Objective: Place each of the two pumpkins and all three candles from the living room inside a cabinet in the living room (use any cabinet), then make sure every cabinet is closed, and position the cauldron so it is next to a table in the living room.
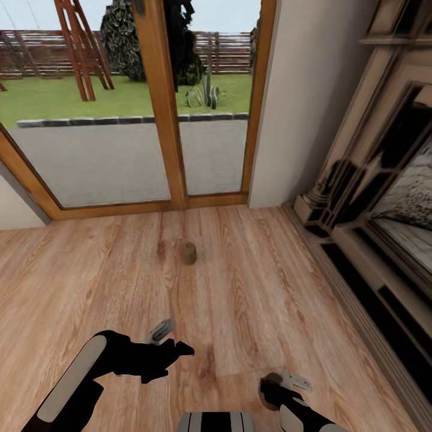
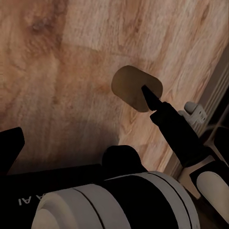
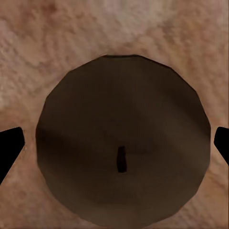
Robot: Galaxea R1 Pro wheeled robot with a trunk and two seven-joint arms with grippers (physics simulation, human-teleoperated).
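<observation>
Two candles are in sight on the wooden floor. One candle (image 1: 188,252), a stubby beige-grey cylinder, stands alone in front of the glass door. The other candle (image 1: 269,379) (image 2: 136,88) (image 3: 121,143) stands at the near right, right under my right gripper (image 1: 281,385). That gripper is open, its two black fingertips (image 3: 10,145) straddling the candle's round top with the short wick. My left gripper (image 1: 173,339) hovers open and empty above the floor to the left of it, pointing toward the right gripper's finger (image 2: 160,112).
A glazed door with a wooden frame (image 1: 168,102) looks out on a garden straight ahead. A pale wall (image 1: 300,90) and a dark fireplace surround (image 1: 372,198) run along the right. Open wooden floor (image 1: 90,270) lies to the left.
</observation>
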